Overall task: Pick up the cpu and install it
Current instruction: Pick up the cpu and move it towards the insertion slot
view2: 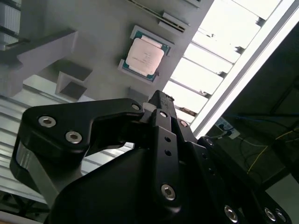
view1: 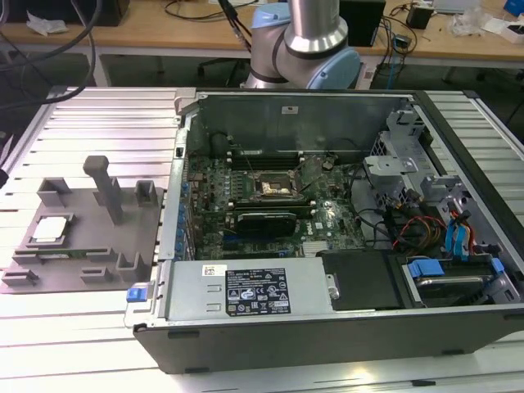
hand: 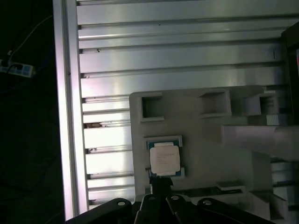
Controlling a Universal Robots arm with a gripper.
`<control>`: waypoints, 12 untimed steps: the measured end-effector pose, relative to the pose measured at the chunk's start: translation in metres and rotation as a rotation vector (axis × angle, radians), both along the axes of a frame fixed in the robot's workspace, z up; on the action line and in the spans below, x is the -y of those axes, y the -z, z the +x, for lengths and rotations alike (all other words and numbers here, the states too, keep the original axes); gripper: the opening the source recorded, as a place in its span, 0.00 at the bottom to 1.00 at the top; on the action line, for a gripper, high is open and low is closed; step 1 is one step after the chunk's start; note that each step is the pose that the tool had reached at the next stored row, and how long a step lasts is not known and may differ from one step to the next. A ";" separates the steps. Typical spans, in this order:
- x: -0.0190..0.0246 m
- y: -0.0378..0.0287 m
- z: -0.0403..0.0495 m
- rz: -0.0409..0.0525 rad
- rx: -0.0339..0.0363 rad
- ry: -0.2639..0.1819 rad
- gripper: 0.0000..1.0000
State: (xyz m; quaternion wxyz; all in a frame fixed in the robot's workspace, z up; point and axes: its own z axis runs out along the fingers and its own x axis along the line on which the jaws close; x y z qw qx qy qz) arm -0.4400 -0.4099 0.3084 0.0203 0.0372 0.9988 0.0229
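Pincer hangs closed on nothing, as we see it in the first wrist view; the cpu lies just beyond its tip, flat in a square pocket of the grey holder.

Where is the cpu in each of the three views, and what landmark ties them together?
Exterior view: the cpu lies in a recess of the grey fixture, at the exterior view's left, outside the computer case.
First wrist view: the cpu sits in its framed recess on the grey fixture.
Second wrist view: the cpu sits in that same recess on the grey fixture.
Shared landmark: the grey fixture with its raised blocks.
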 end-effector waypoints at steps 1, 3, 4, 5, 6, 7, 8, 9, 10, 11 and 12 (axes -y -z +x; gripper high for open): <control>0.0000 0.0015 -0.0016 -0.0001 -0.0001 0.000 0.11; 0.0003 0.0073 -0.0027 0.0000 -0.0001 0.000 0.11; 0.0004 0.0117 -0.0027 -0.0001 -0.0002 0.000 0.11; 0.0005 0.0163 -0.0016 -0.0003 -0.0002 0.000 0.11; 0.0004 0.0206 0.0008 -0.0010 -0.0002 0.000 0.11; 0.0005 0.0246 0.0043 -0.0016 -0.0001 0.000 0.11; 0.0004 0.0299 0.0085 -0.0020 0.0001 0.000 0.11; 0.0004 0.0338 0.0098 -0.0022 -0.0001 0.000 0.11; 0.0004 0.0385 0.0099 -0.0022 -0.0001 0.000 0.11; 0.0004 0.0418 0.0100 -0.0022 -0.0002 0.000 0.11; 0.0005 0.0437 0.0100 -0.0022 -0.0001 0.000 0.11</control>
